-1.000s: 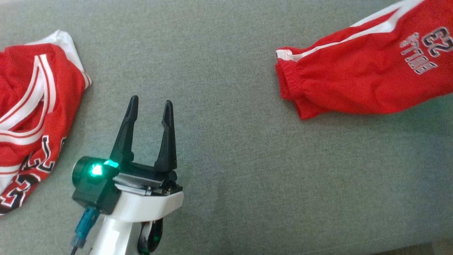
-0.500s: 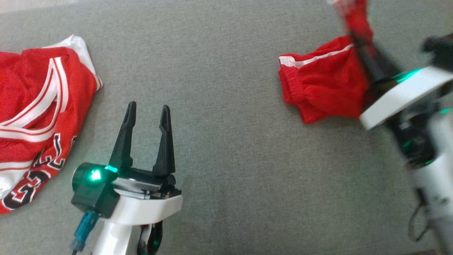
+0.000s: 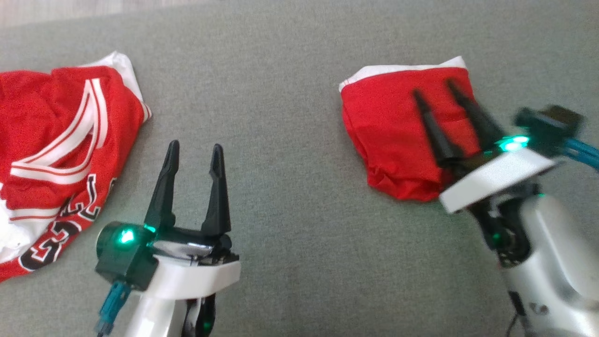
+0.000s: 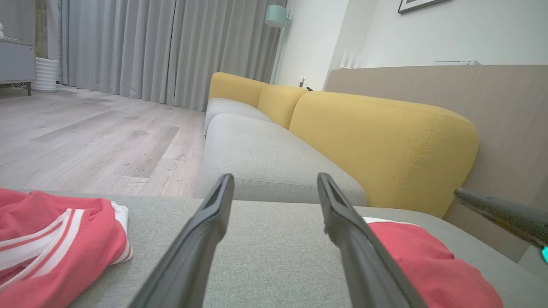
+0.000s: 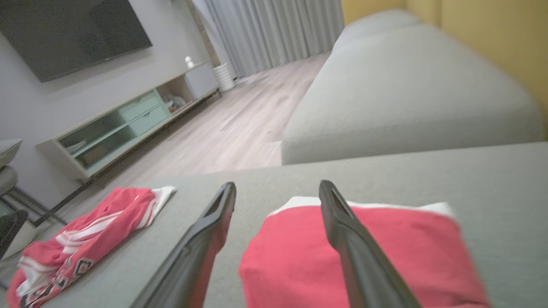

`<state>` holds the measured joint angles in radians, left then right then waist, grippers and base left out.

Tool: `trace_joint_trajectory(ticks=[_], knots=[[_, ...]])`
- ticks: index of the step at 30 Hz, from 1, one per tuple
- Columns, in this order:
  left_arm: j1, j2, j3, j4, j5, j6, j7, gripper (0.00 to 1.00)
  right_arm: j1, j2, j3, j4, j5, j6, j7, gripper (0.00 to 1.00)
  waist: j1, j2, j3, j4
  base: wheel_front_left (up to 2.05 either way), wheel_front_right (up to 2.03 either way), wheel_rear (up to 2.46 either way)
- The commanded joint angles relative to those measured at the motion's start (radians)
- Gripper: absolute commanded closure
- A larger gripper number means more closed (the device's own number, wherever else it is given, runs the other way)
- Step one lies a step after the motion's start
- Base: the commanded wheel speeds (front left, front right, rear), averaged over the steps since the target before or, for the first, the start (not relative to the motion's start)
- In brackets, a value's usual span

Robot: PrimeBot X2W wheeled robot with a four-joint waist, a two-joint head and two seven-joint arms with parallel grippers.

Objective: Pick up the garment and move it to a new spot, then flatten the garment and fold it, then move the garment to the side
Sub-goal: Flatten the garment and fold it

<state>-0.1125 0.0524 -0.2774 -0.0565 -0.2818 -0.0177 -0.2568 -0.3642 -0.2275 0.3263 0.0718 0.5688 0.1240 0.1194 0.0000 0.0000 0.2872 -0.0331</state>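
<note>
shorts (image 3: 388, 131): folded red bundle, upper right of your head view, on grey cushion (image 3: 281, 140)
right gripper (image 3: 433, 89): your fingers apart, over shorts
left gripper (image 3: 195, 145): fingers apart, lower left
jersey (image 3: 51, 140): far left

A grey-green woven cushion (image 3: 290, 262) carries two pieces of clothing, well apart from each other. Toward the right lies a folded red garment (image 3: 388, 135) with a white band along its far edge and its near end bunched. At the left lies a crumpled red jersey (image 3: 51, 135) with white stripes and black-and-white lettering, partly cut off by the view's edge.
</note>
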Motion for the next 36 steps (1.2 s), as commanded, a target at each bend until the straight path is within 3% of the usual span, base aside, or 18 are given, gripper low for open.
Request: trace_joint_trajectory(ticks=[1, 4, 11, 17, 22, 36], knots=[[0.012, -0.002, 0.034, -0.036, -0.005, 0.006, -0.005, 0.00, 0.029, 0.003, -0.020, -0.046, -0.024, 0.007, -0.043, 0.00, 0.0000, 0.0000, -0.020, 0.000, 0.00, 0.00, 0.00], [0.053, -0.002, 0.056, -0.043, -0.013, 0.024, -0.005, 0.00, 0.095, -0.012, -0.078, -0.038, -0.084, 0.007, -0.169, 0.00, 0.0000, 0.0000, -0.072, -0.010, 0.00, 0.00, 0.00], [0.152, -0.002, 0.104, -0.034, -0.005, 0.061, -0.005, 0.00, 0.188, -0.035, -0.020, 0.111, -0.113, 0.007, -0.366, 0.00, 0.0000, 0.0000, -0.164, -0.014, 0.00, 0.00, 0.00], [0.242, -0.002, 0.150, 0.004, 0.024, 0.076, -0.005, 0.00, 0.228, -0.001, -0.005, 0.194, -0.202, 0.007, -0.381, 0.00, 0.0000, 0.0000, -0.244, -0.008, 0.00, 0.00, 0.00], [0.285, -0.002, 0.162, 0.029, 0.044, 0.060, -0.005, 0.00, 0.270, 0.029, -0.029, 0.220, -0.264, 0.007, -0.381, 0.00, 0.0000, 0.0000, -0.276, 0.001, 0.00, 0.00, 0.00], [0.299, -0.002, 0.174, 0.048, 0.073, 0.042, -0.005, 0.00, 0.306, 0.081, -0.052, 0.219, -0.296, 0.007, -0.381, 0.00, 0.0000, 0.0000, -0.288, -0.007, 0.00, 0.00, 0.00]])
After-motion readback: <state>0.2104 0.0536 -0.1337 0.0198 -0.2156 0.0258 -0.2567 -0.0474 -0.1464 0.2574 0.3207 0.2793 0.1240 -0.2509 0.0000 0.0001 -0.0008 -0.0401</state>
